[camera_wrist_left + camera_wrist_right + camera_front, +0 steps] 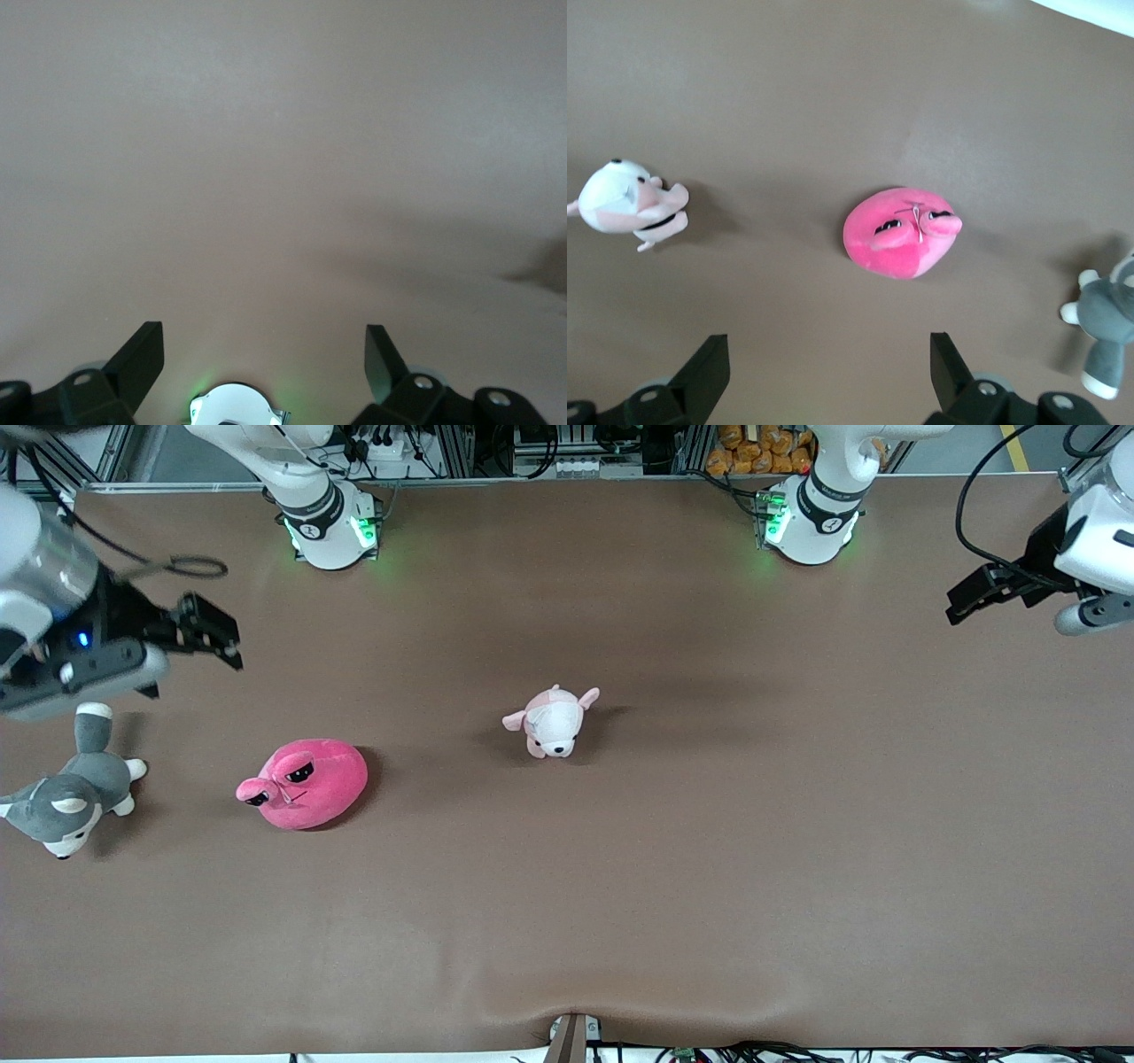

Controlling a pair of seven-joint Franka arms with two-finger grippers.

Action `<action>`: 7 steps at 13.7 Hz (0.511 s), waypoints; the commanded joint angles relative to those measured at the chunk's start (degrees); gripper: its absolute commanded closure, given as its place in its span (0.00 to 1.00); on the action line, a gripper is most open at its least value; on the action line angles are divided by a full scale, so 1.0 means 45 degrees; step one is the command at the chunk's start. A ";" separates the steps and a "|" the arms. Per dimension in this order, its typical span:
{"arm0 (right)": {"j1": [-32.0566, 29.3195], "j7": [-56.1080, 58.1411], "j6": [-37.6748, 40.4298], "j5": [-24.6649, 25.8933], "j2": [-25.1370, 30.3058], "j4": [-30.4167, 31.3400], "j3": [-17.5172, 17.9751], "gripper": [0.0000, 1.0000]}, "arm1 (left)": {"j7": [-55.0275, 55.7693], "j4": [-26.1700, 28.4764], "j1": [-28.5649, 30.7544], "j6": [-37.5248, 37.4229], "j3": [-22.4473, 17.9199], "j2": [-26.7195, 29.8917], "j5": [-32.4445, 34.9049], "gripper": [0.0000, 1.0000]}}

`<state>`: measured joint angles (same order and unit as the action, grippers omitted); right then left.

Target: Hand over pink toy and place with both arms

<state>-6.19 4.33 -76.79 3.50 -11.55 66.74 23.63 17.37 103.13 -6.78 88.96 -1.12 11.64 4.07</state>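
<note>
Item: pink toy (306,784) (902,233). Hot-pink round plush with black sleepy eyes, lying on the brown table (709,850), toward the right arm's end. Untouched by either gripper.

Item: pink-and-white plush dog (554,722) (625,204). At mid-table, at about 2 o'clock from the pink toy, well apart from it.

Item: grey-and-white plush husky (75,788) (1107,319). At the table's edge at the right arm's end, at 9 o'clock from the pink toy, apart from it.

Item: right gripper (208,633) (828,372). Raised in the air over the table at about 11 o'clock from the pink toy; fingers spread wide, nothing between them.

Item: left gripper (974,598) (266,359). Raised over bare table at the left arm's end; fingers likewise spread wide, holding nothing.
</note>
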 commanded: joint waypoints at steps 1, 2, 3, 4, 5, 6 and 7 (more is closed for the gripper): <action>-0.0341 -0.0702 -0.1077 -0.0849 0.2501 0.3364 -0.0016 0.00 | -0.0363 0.0054 -0.0133 0.0291 -0.0063 0.0208 -0.0065 0.00; -0.0400 -0.1657 -0.1197 -0.1145 0.2797 0.3759 0.0003 0.00 | -0.0518 -0.0433 -0.0133 0.0155 -0.0063 -0.0142 -0.0045 0.00; -0.0343 -0.2478 -0.1179 -0.1187 0.2761 0.3724 0.0023 0.00 | -0.0829 -0.0999 -0.0152 0.0057 -0.0083 -0.0455 0.0071 0.00; -0.0304 -0.2564 -0.1217 -0.1168 0.2722 0.3647 0.0042 0.00 | -0.0890 -0.1507 -0.0153 -0.0312 -0.0083 -0.0709 0.0072 0.00; -0.0342 -0.2487 -0.1159 -0.1052 0.2645 0.3394 0.0042 0.00 | -0.0890 -0.1938 -0.0153 -0.0547 -0.0083 -0.0905 0.0072 0.00; -0.0439 -0.2235 -0.1159 -0.1031 0.2470 0.3141 0.0042 0.00 | -0.0910 -0.2252 -0.0133 -0.0627 -0.0102 -0.1062 0.0072 0.00; -0.0459 -0.1807 -0.1178 -0.1031 0.2410 0.2983 0.0023 0.00 | -0.0910 -0.2487 -0.0094 -0.0744 -0.0102 -0.1179 0.0072 0.00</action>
<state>-6.72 -5.61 -81.62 -0.37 -0.87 80.73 23.50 14.50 96.70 -7.08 88.17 -1.18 8.96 4.07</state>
